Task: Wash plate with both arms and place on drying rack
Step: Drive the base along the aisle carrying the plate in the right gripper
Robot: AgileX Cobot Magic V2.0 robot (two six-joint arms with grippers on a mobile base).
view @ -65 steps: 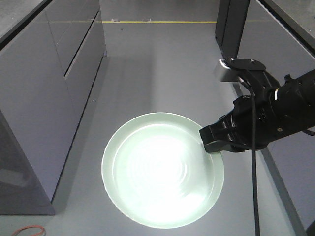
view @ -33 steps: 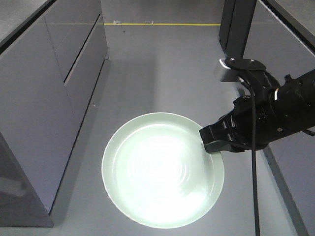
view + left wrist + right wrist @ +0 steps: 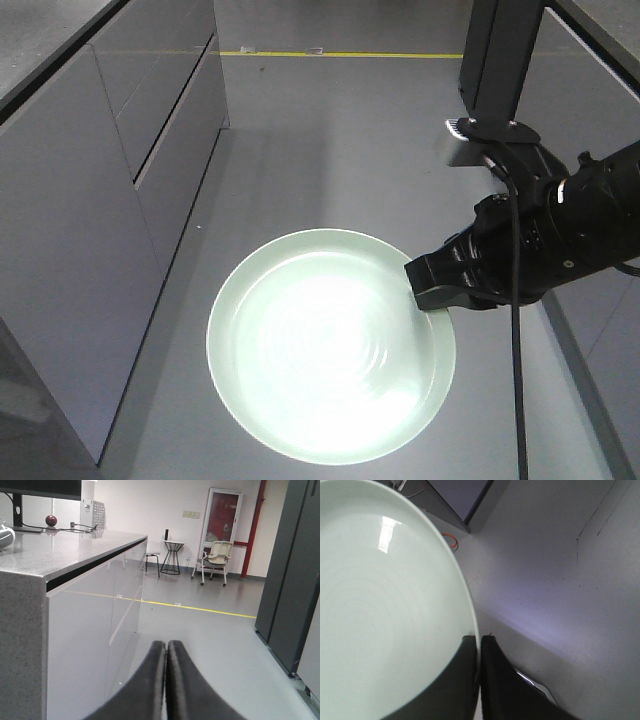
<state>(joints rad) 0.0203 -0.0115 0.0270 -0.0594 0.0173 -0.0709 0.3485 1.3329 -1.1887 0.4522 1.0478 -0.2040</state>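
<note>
The pale mint-green plate point(image 3: 330, 345) hangs tilted towards the camera above the grey floor in the front view, its centre glaring white. My right gripper point(image 3: 425, 292) is shut on its right rim, with the black arm point(image 3: 560, 240) reaching in from the right. The right wrist view shows the plate point(image 3: 385, 610) filling the left side and the right gripper point(image 3: 479, 642) pinching its rim, one finger on each face. My left gripper point(image 3: 166, 647) is shut with nothing between its fingers, pointing down an aisle. The drying rack is out of view.
A grey counter with drawer fronts point(image 3: 110, 200) runs along the left. A dark tall cabinet point(image 3: 500, 60) stands at the back right. A yellow floor line point(image 3: 340, 54) crosses far ahead. Chairs and a small table point(image 3: 172, 555) stand at the far wall.
The counter, cabinet and floor line have shifted in the front view, so the base has moved. The plate and right gripper keep the same place in the frame.
</note>
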